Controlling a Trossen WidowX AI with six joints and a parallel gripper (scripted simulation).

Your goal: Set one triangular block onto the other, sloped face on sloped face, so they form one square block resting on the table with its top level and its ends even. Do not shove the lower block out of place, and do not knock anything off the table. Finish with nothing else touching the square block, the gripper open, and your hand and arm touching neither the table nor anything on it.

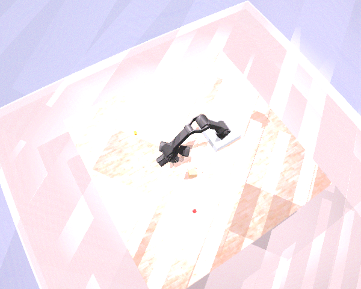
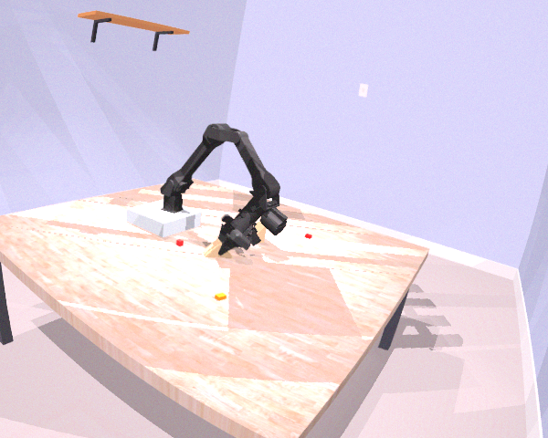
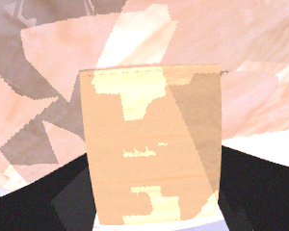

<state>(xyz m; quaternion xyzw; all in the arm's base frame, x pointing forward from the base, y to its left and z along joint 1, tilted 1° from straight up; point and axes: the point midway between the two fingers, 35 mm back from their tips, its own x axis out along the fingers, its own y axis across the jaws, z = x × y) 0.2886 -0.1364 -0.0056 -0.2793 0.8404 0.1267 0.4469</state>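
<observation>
Clamped around a tan triangular block point(image 3: 151, 148), the gripper point(image 2: 226, 247) sits low on the wooden table point(image 2: 283, 301), its dark fingers pressing both sides of the wedge. Nearer lies a small orange piece point(image 2: 220, 296). Beyond, a second tan block point(image 1: 192, 173) rests apart, then red cubes point(image 2: 179, 242) and the white base point(image 2: 147, 221).

arm arched over, wrist low, pincer point(image 2: 226, 248) clamped on a triangular block point(image 3: 151, 148).
</observation>
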